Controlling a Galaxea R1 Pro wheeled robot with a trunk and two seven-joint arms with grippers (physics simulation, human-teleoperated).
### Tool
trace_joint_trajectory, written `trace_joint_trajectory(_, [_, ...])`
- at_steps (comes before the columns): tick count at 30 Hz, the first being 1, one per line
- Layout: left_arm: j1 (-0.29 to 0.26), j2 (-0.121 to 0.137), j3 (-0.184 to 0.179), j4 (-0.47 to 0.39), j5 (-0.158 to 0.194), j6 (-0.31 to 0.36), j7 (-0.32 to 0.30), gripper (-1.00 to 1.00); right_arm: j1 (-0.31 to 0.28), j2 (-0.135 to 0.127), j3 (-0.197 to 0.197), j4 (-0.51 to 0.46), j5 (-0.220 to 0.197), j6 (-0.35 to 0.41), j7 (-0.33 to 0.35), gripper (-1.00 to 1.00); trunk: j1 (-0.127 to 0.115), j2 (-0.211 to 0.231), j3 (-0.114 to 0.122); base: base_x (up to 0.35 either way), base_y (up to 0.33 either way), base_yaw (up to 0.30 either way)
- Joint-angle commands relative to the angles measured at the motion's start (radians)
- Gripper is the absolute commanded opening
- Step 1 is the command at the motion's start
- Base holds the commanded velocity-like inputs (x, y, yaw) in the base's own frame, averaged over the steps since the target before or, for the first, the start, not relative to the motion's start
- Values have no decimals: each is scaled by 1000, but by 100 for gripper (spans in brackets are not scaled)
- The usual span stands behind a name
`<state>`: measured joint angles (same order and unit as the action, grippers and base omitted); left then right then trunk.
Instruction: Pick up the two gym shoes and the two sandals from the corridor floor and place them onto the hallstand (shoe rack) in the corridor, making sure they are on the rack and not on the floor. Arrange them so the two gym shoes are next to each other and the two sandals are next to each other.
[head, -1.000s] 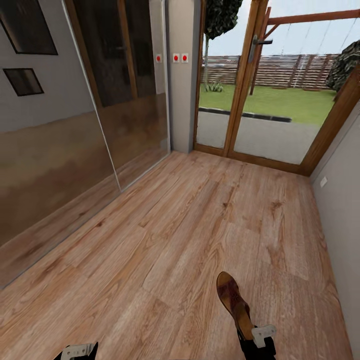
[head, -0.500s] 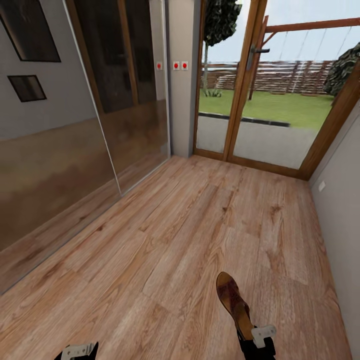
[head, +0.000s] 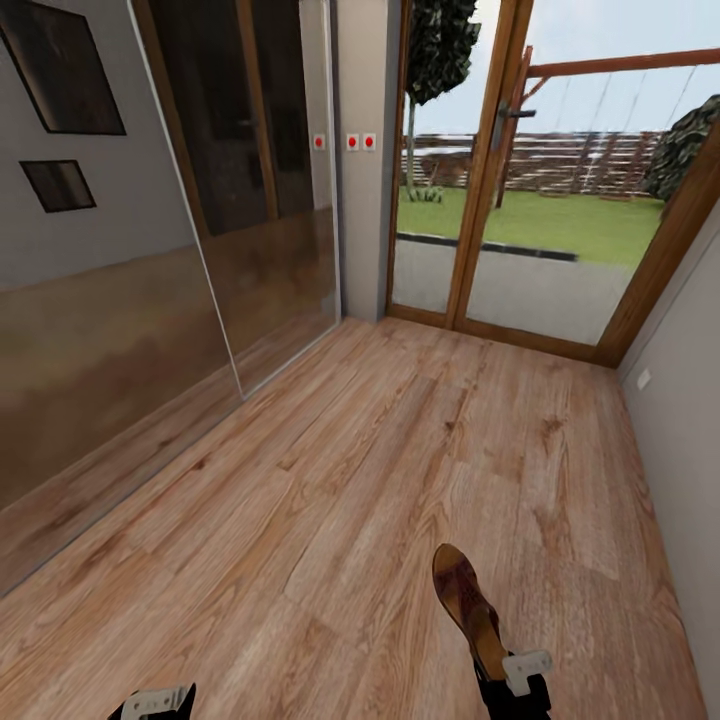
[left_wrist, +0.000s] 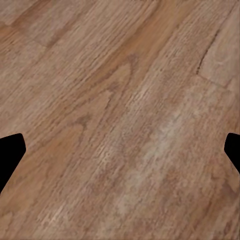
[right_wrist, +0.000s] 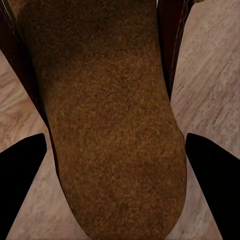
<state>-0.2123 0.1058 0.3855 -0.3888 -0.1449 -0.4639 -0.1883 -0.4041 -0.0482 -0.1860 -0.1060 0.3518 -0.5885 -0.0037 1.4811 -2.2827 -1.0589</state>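
Observation:
A brown sandal with a tan insole sticks out forward from my right gripper, above the corridor floor, low on the right of the head view. In the right wrist view the insole of the sandal sits between the two dark fingers, and the right gripper is shut on it. My left gripper is low on the left; in the left wrist view the left gripper is open, with bare floor planks between its fingers. The gym shoes and the hallstand are out of view.
A mirrored sliding-door wardrobe runs along the left wall. A wood-framed glass door to a garden closes the corridor's far end. A grey wall bounds the right side.
The whole picture has shifted slightly, so the camera has moved. Both grippers and the sandal keep the same place in the view.

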Motion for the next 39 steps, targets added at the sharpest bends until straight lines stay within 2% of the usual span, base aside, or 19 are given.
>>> trace_joint_trajectory(1, [-1, -1, 9, 1, -10, -4, -5, 100, -1, 0, -9, 1, 10, -3, 1, -100, 0, 0, 0, 124, 0, 0])
trace_joint_trajectory(5, [-1, 0, 12, 2, -10, -4, -5, 100, -1, 1, -11, -1, 8, -2, 1, -100, 0, 0, 1, 162, 0, 0])
trace_joint_trajectory(15, [-1, 0, 60, 2, -10, -4, -5, 100, -1, 9, -9, -1, 7, -2, 1, -100, 0, 0, 1, 261, 0, 41])
trace_joint_trajectory(39, [-1, -4, 68, 2, -19, -4, -7, 100, -1, 11, -8, 0, 9, -3, 0, -100, 0, 0, 1, 330, 0, 261])
